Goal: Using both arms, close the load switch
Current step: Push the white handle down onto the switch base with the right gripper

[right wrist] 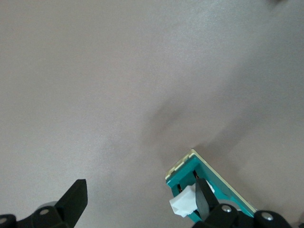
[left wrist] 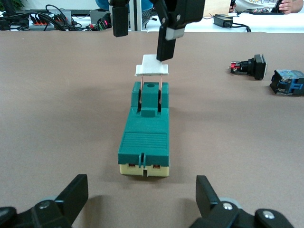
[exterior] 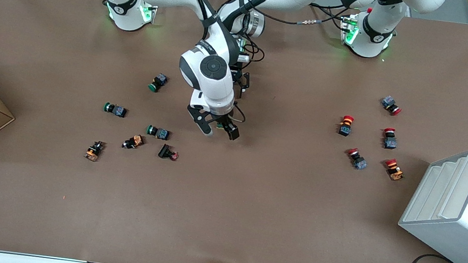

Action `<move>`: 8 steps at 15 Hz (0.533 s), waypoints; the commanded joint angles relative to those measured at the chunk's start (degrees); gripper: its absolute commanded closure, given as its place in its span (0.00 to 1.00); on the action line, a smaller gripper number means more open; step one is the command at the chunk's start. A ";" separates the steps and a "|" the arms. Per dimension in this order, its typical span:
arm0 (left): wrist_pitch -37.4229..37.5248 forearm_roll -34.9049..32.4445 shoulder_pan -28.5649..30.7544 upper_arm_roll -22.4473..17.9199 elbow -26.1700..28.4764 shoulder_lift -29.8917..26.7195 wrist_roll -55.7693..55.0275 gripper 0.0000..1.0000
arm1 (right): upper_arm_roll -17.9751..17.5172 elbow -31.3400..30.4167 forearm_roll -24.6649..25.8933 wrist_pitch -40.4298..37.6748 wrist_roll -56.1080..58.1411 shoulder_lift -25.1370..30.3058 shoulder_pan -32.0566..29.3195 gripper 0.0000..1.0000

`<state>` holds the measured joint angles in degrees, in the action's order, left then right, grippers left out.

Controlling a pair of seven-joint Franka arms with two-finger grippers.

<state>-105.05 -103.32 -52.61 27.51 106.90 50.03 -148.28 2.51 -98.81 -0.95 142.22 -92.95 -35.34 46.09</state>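
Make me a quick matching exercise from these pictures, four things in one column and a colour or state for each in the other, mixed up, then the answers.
Column one:
1. load switch
2. switch handle
3. left gripper
4. right gripper

Column two:
A. white, raised on two metal rods
B. open, low beside the switch's cream end
C. dark green body, lying on the table
D. open, held above the switch

Pairs: 1-C, 2-A, 3-B, 4-D

The load switch (left wrist: 144, 137) looks like matt green plastic on a cream base, its handle (left wrist: 152, 67) smooth white plastic on thin coppery metal rods. The worktop (exterior: 251, 205) is matt brown, paper-like.
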 commanded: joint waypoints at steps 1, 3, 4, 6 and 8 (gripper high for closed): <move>0.81 -0.13 -0.48 -0.09 -0.64 0.15 -0.61 0.00 | -0.40 2.74 0.69 0.60 0.22 -2.18 -0.47 0.00; 0.72 -0.13 -0.30 -0.09 -0.64 0.15 -0.52 0.00 | -0.40 3.62 0.69 0.69 0.14 -2.97 -0.38 0.00; 0.72 -0.13 -0.22 0.00 -0.64 0.24 -0.52 0.00 | -0.40 3.98 0.69 0.69 0.14 -3.67 -0.38 0.00; 0.72 -0.13 -0.22 -0.09 -0.73 0.24 -0.44 0.00 | -0.40 4.77 0.77 0.69 0.22 -4.90 -0.47 0.00; 0.72 -0.13 -0.22 -0.09 -0.73 0.24 -0.43 0.00 | -0.40 5.82 1.38 0.78 0.49 -5.78 -0.91 0.00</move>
<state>-105.05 -103.32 -52.56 27.51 106.80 50.03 -148.28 2.60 -95.19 -0.79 142.28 -92.92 -39.07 46.03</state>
